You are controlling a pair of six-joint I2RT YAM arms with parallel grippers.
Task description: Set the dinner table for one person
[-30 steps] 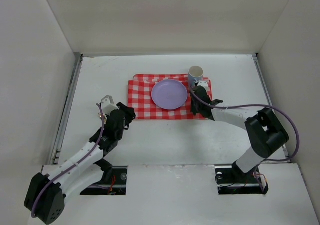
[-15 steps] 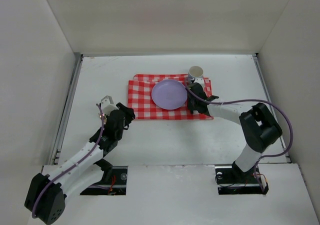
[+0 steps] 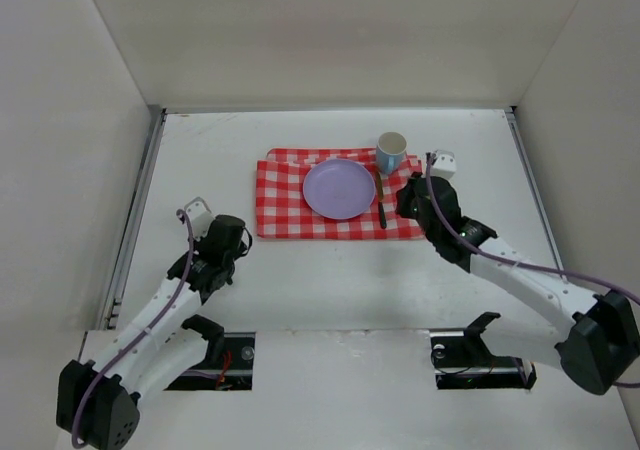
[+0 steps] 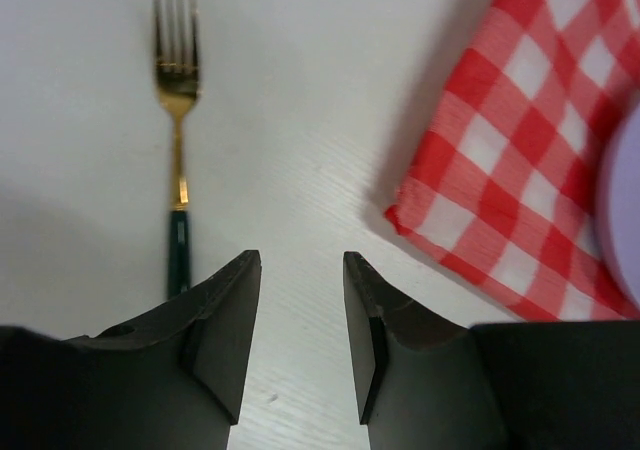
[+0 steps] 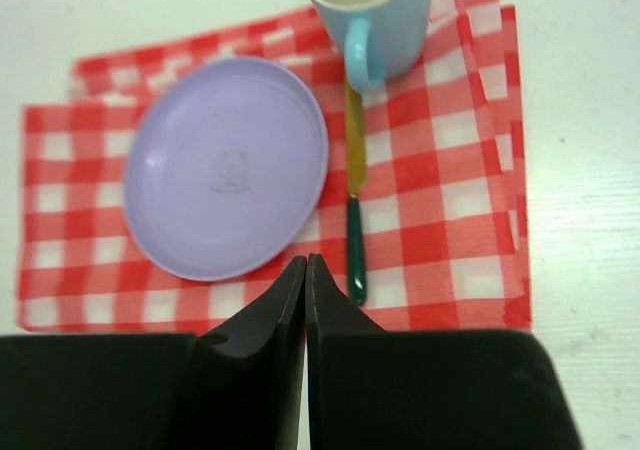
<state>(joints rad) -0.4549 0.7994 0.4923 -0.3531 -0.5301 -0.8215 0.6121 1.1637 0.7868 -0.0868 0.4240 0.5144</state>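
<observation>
The dinner table (image 3: 330, 270) spreads wide and white beneath both arms, and a red-and-white checkered cloth (image 3: 285, 215) lies flat on its far middle. The left gripper (image 4: 300, 257) hangs low over bare tabletop off the cloth's near left corner, its fingers (image 4: 225, 330) spread apart with only the white surface showing in the gap. A fork (image 4: 178, 150) lies on the tabletop just left of that corner, apart from the cloth. Its gold tines point away from the gripper and the end of its green handle is hidden behind the left finger.

The right gripper (image 5: 305, 262) sits over the cloth's near right part, its two fingers pressed together and nothing between them.

On the cloth's middle rests a purple plate (image 3: 339, 188), a faint printed figure at its centre. A light blue mug (image 3: 391, 152) stands upright on the cloth's far right corner, its pale inside open upward and its handle turned toward the near side. A knife (image 3: 381, 205) lies on the cloth between the plate and the cloth's right edge, gold blade reaching up to the mug's handle, green handle toward the cloth's near edge
</observation>
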